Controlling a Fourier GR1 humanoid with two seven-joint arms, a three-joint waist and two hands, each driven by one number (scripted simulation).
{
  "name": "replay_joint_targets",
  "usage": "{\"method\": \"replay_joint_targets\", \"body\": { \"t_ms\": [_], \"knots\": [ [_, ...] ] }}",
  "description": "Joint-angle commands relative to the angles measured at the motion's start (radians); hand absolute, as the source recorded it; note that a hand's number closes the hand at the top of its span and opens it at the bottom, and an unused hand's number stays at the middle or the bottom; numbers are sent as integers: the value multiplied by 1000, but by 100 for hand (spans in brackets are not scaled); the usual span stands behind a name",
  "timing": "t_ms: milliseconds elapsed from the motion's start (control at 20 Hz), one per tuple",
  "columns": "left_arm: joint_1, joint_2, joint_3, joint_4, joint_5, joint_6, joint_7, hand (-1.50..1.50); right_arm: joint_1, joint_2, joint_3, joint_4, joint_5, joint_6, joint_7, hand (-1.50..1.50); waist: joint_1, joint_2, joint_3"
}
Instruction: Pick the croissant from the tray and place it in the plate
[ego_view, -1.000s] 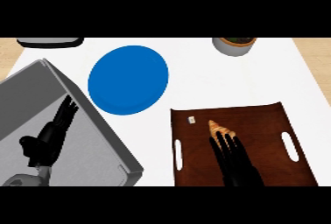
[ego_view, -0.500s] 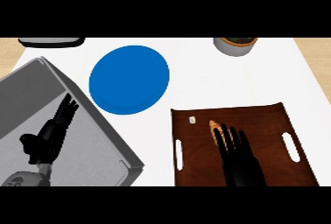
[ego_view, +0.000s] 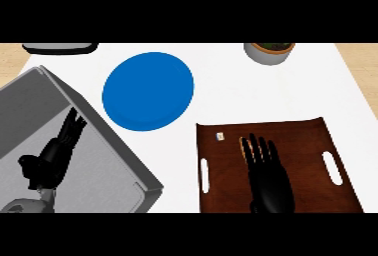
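Right robot hand (ego_view: 267, 172) flat, fingers straight, over tray (ego_view: 310, 135); croissant hidden beneath. Curl fingers round croissant before lift; carry to plate (ego_view: 148, 91), up-left. Left robot hand (ego_view: 52, 157) resting, fingers straight.

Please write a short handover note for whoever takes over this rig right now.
Right hand: open, fingers straight, flat over the tray, covering the croissant, of which only a sliver shows beside the fingers.
Left hand: open, resting over the grey box at the view's left.
Plate: blue, beyond the tray to the left, nothing on it.
Done: nothing placed.
Left: grasp the croissant, lift it, set it on the plate.
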Motion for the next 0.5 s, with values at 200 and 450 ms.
{"method": "replay_joint_targets", "body": {
  "t_ms": [200, 450],
  "knots": [
    [-62, -65, 1, 30, -23, 1, 52, 0, -99, 15, -78, 161, 21, -36, -5, -150, -3, 6, -4],
    [-73, -47, 33, 75, -16, -20, 8, 0, -157, -23, -137, 273, -76, -12, -137, 150, -3, 9, -4]
  ]
}}
